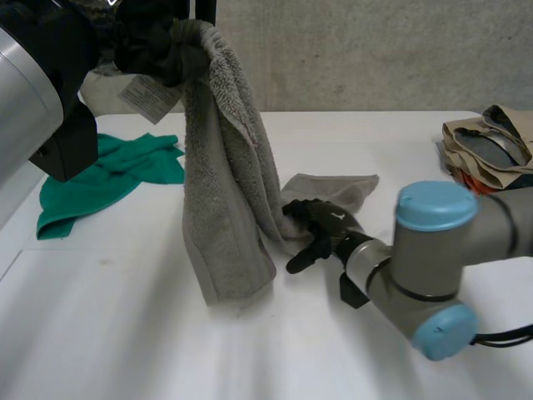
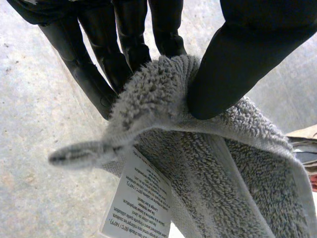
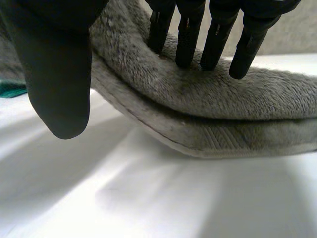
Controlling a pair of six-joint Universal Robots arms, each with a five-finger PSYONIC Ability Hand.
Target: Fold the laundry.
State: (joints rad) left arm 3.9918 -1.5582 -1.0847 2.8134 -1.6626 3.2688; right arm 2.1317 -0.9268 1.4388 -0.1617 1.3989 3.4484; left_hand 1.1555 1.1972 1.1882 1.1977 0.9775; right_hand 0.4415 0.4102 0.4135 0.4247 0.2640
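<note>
A grey towel [image 1: 225, 208] hangs from my left hand [image 1: 154, 46], which is raised high at the back left. In the left wrist view the thumb [image 2: 247, 59] pinches the towel's top edge [image 2: 163, 94] against the fingers, and a white care label [image 2: 138, 203] dangles below the grip. The towel's lower end trails onto the white table [image 1: 166, 333]. There my right hand [image 1: 321, 221] lies against it. In the right wrist view its straight fingers [image 3: 218, 44] rest on the folded towel [image 3: 223, 94], while the thumb [image 3: 59, 74] stands clear of it.
A crumpled green cloth [image 1: 108, 175] lies at the table's back left, to the left of the hanging towel. A pile of beige and orange garments [image 1: 491, 150] sits at the back right edge. A grey wall runs behind the table.
</note>
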